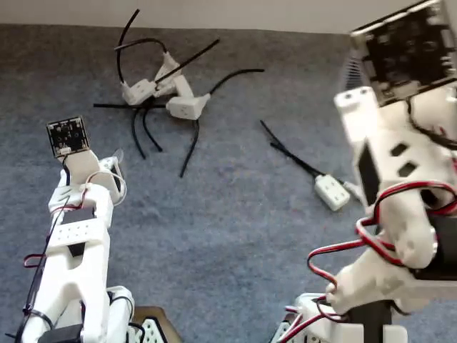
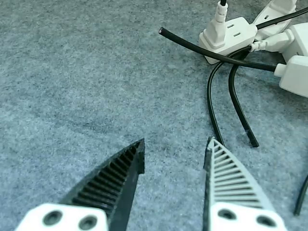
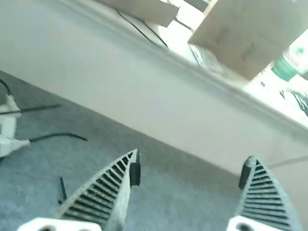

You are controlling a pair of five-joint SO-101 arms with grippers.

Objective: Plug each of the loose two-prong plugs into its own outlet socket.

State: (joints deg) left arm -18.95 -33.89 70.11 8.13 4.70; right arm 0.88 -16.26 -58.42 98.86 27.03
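Left claw hovers apart and empty short of the plugs, right claw apart too, so I'd pinch one plug body squarely, clear of cords.

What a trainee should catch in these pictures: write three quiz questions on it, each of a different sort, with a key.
1. True or false: the left gripper is shut on a plug.
2. The lone outlet socket lies nearest to: A the left arm; B the right arm; C the tangle of cords.
3. Fill in: the right gripper has its jaws ____.
Key: 1 false; 2 B; 3 open.
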